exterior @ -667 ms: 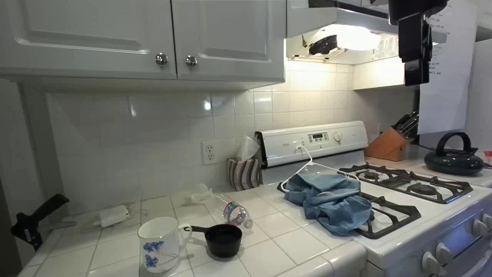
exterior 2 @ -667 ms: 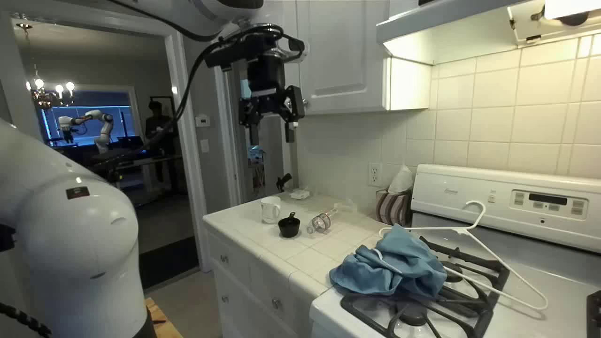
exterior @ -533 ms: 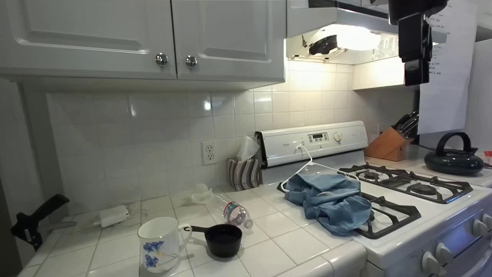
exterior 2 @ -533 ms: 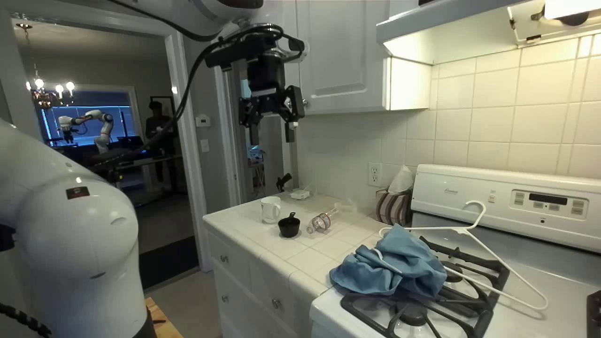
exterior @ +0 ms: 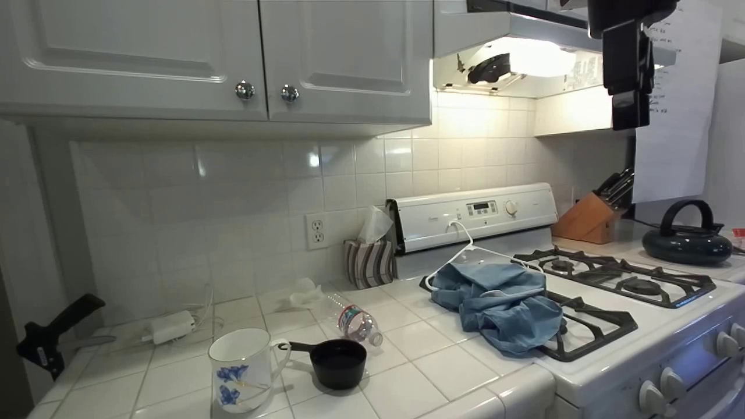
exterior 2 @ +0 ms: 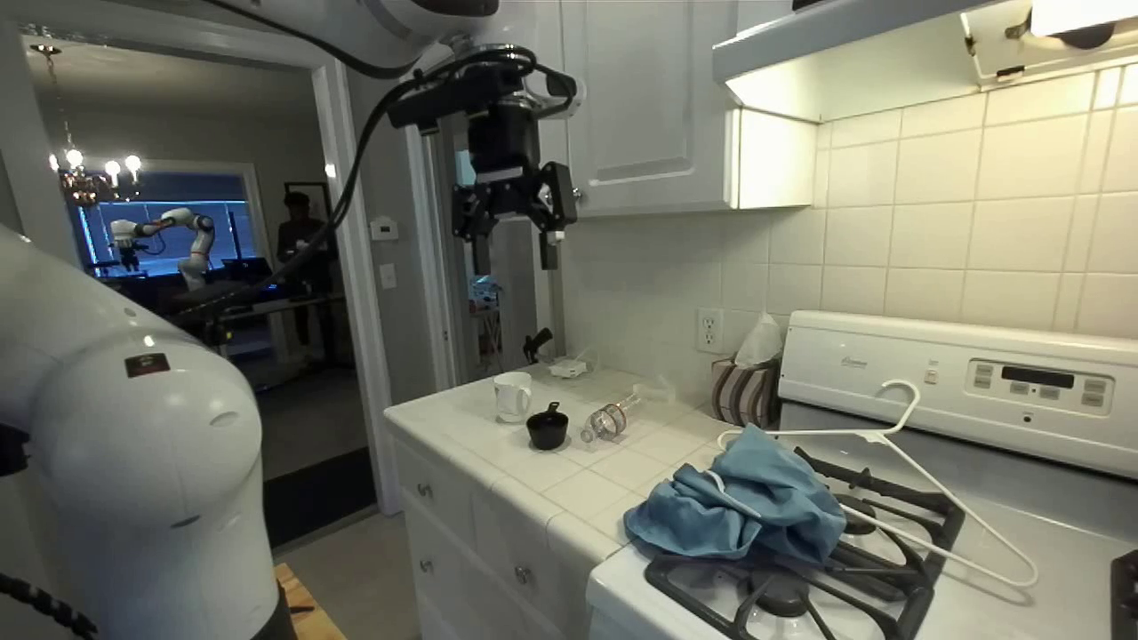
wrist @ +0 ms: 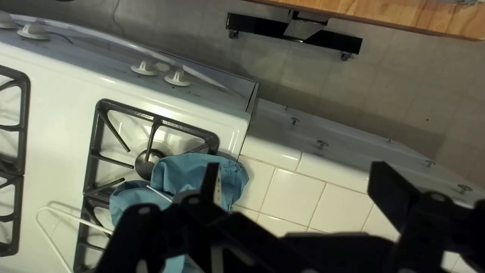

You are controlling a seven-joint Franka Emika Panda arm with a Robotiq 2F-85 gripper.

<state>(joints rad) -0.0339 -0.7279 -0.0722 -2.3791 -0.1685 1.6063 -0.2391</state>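
Observation:
My black gripper [exterior 2: 515, 262] hangs fingers-down high above the counter, open, with nothing between its fingers. It shows edge-on at the top right in an exterior view [exterior: 631, 119], and wide apart in the wrist view [wrist: 295, 170]. A crumpled blue cloth [exterior 2: 729, 507] lies on the near burner grate with a white hanger [exterior 2: 876, 436] tangled in it; one finger overlaps the cloth [wrist: 189, 170] in the wrist view. On the tiled counter stand a white mug with blue flowers [exterior: 241, 372] and a small black long-handled cup [exterior: 339, 366]. A clear plastic bottle [exterior: 356, 321] lies beside them.
A striped tissue box [exterior: 369, 265] stands against the backsplash by the stove panel [exterior: 477, 215]. A white adapter [exterior: 171, 326] and a black clamp-like tool [exterior: 49, 337] are at the counter's far end. A knife block [exterior: 591, 218] and dark kettle [exterior: 687, 241] stand beyond the stove. Cabinets [exterior: 349, 58] overhang the counter.

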